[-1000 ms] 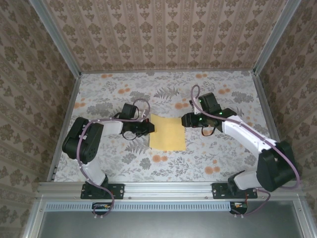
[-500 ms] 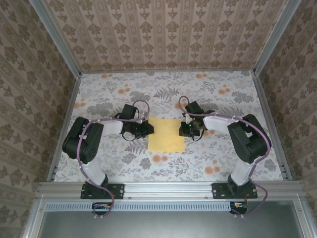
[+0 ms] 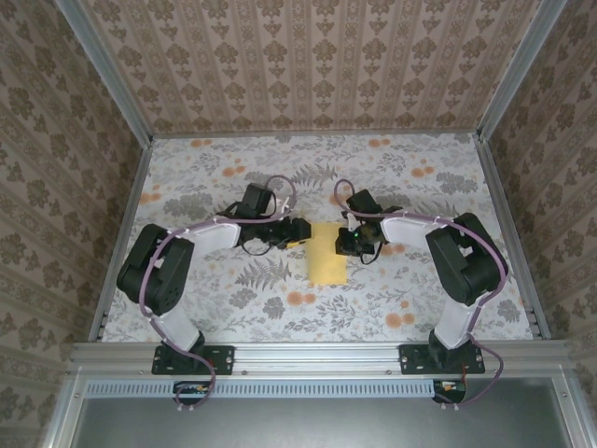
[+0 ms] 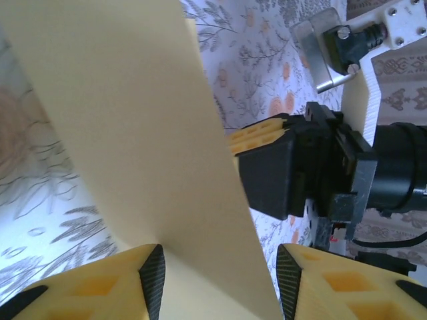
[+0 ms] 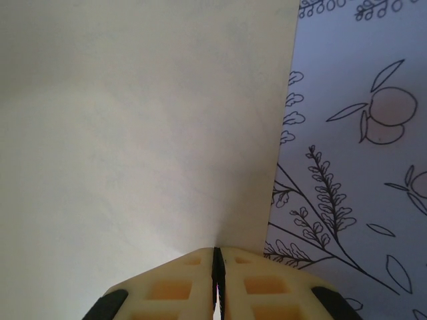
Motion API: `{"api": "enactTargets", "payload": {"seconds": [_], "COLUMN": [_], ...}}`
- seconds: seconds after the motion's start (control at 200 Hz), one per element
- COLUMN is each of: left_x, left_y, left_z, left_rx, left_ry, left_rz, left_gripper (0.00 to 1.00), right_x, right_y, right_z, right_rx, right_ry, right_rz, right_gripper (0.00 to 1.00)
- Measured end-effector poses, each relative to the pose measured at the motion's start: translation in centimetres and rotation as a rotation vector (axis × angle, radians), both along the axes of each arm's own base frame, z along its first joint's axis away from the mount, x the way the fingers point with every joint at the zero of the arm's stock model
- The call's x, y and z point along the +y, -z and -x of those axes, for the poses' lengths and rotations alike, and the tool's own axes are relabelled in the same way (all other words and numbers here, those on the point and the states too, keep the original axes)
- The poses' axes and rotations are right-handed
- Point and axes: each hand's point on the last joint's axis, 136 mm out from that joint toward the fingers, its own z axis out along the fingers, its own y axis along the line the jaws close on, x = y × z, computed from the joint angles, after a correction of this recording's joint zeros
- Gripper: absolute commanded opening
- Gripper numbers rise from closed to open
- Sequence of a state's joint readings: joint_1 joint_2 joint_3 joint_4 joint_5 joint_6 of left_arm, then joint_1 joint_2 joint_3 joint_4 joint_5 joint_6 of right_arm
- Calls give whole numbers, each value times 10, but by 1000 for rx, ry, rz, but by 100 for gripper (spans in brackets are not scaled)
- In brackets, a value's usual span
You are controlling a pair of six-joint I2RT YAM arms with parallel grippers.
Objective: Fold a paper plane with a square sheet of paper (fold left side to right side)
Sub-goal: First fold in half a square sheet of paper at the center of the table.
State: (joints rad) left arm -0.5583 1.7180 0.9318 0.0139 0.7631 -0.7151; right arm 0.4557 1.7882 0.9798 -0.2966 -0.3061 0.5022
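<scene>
Midway up the desk (image 3: 233,299), the paper (image 3: 326,259) lies as a strip, its long axis running near to far. The right gripper (image 5: 215,257), jaws closed tight on nothing, presses its right edge, seemingly to pin it. The left gripper (image 3: 297,231) has let go of the left flap, now folded over to the right. Its jaws stand partly apart.

Two robot arms, the left arm (image 3: 159,266) and the right arm (image 3: 466,257), share one flower-printed cloth (image 3: 233,177) with one square sheet of paper (image 3: 326,261). Two grippers (the left gripper (image 3: 300,231), the right gripper (image 3: 347,241)) carry two fingers (image 4: 100,287) apiece, four in all.
</scene>
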Motion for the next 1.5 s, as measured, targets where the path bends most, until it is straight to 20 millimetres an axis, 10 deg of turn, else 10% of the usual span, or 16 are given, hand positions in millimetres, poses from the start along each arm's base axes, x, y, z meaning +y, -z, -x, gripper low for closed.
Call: {"api": "enactTargets", "payload": {"seconds": [0.49,0.985,1.205,1.495], "left_x": [-20,-23,-23,-19], "left_y": [29,28,28,31], "left_z": [6,7,7,7], "left_rx": [60,51,51,53], "left_ry": [38,44,44,35], "left_rz": [-27,-24,-25,-47], "left_gripper": [50,41,38,44], "right_x": [6,16,23,30], "right_y": [-57,-52,-27,-20], "right_z": [-5,-13,-14,-15], "right_rx": [-132,-91,-20,11], "right_ry": [17,109,120,117], "right_rz": [-142,-293,-318,-356], "right_gripper": [40,51,42,6]}}
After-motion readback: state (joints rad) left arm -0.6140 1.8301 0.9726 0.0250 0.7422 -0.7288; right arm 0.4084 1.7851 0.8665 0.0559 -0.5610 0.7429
